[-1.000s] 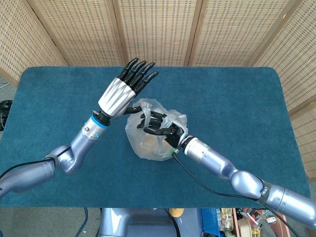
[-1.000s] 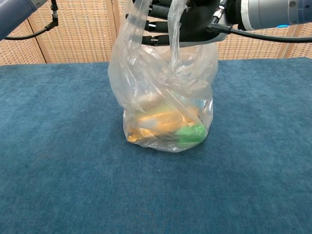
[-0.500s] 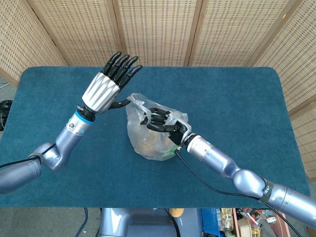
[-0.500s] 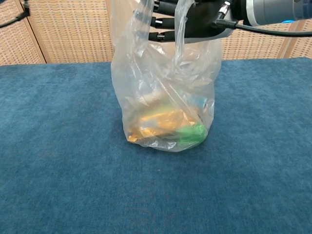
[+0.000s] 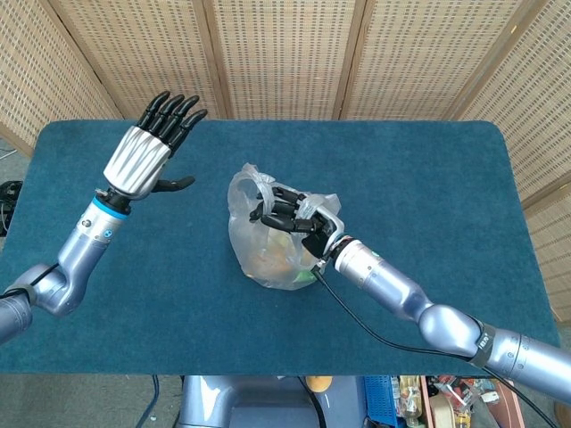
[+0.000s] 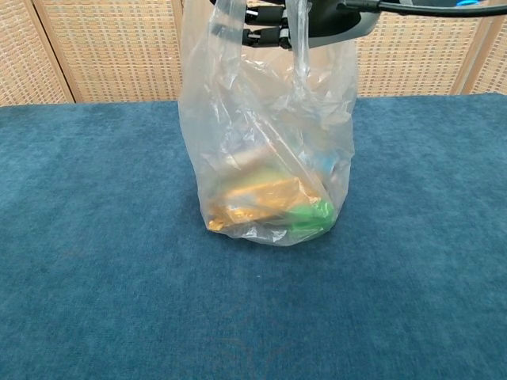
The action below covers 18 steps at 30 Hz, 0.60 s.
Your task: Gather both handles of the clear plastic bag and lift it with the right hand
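The clear plastic bag stands mid-table with orange and green items inside. My right hand grips both handles at the bag's top, fingers hooked through the loops and pulling them taut upward. In the chest view the bag's bottom still seems to touch the blue cloth. My left hand is open, fingers spread, raised well to the left of the bag and apart from it. It does not show in the chest view.
The blue cloth table stretches around the bag. Wicker screens stand behind the far edge. A black cable trails under my right forearm.
My left hand has swung away to the left. My right hand has risen a little, stretching the handles upward.
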Each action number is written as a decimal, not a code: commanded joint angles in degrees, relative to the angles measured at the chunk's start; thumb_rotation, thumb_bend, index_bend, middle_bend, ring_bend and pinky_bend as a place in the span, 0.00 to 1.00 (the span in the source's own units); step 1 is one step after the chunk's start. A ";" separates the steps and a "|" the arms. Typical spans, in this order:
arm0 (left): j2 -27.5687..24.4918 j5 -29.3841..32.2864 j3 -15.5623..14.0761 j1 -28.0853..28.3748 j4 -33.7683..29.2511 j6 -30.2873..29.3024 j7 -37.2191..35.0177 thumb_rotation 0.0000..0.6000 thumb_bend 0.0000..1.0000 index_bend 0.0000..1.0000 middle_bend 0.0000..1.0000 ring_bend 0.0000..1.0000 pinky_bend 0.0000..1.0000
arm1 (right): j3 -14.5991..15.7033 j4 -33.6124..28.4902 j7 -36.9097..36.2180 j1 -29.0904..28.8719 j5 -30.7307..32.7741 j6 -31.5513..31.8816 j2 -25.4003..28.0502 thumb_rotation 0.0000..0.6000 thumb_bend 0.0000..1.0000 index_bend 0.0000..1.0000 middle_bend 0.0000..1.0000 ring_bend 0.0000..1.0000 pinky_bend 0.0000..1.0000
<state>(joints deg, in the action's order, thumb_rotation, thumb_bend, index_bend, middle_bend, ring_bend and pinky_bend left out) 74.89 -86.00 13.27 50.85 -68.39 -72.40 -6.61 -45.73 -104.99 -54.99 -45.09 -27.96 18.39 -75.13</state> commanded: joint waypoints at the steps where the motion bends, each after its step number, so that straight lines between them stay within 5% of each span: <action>1: -0.25 0.14 -0.10 -1.34 0.26 -1.26 -1.44 1.00 0.06 0.00 0.00 0.00 0.00 | 1.16 -0.69 0.00 -1.86 2.56 1.98 1.08 1.00 0.09 0.41 0.54 0.34 0.25; 18: -3.76 2.69 -2.60 -10.55 0.15 -3.92 -7.89 1.00 0.07 0.00 0.00 0.00 0.00 | 2.43 -1.62 3.41 -8.71 10.50 12.04 4.18 1.00 0.07 0.32 0.48 0.27 0.22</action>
<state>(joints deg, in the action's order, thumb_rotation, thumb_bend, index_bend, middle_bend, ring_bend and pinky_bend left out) 71.25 -83.11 10.88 40.73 -68.36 -75.90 -14.11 -43.14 -106.70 -51.51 -53.79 -17.52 30.39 -70.84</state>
